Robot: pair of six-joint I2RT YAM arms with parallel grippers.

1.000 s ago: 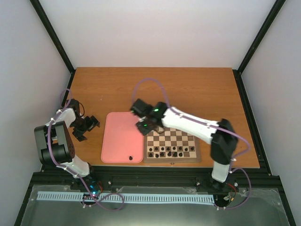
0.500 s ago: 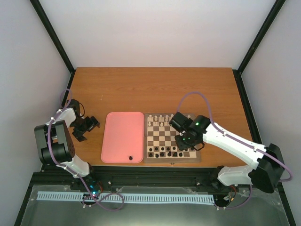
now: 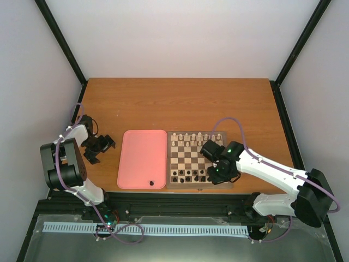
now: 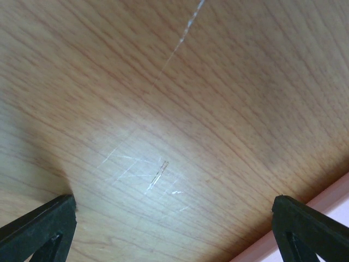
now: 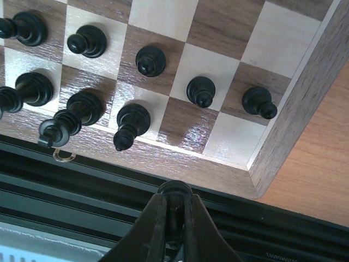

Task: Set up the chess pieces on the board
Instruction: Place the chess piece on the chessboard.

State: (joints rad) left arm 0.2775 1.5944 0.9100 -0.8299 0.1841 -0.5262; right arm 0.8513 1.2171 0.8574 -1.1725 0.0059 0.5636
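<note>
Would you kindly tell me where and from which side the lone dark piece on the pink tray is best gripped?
Probably from straight above, pinching the sides of the dark piece: it sits alone on the flat pink tray, with nothing crowding it.

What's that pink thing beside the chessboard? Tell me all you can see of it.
It is a pink tray, rectangular with rounded corners and a low rim, plastic by its look. It lies flat on the wooden table, close along the left side of the chessboard. One small dark chess piece sits near its front right corner.
</note>
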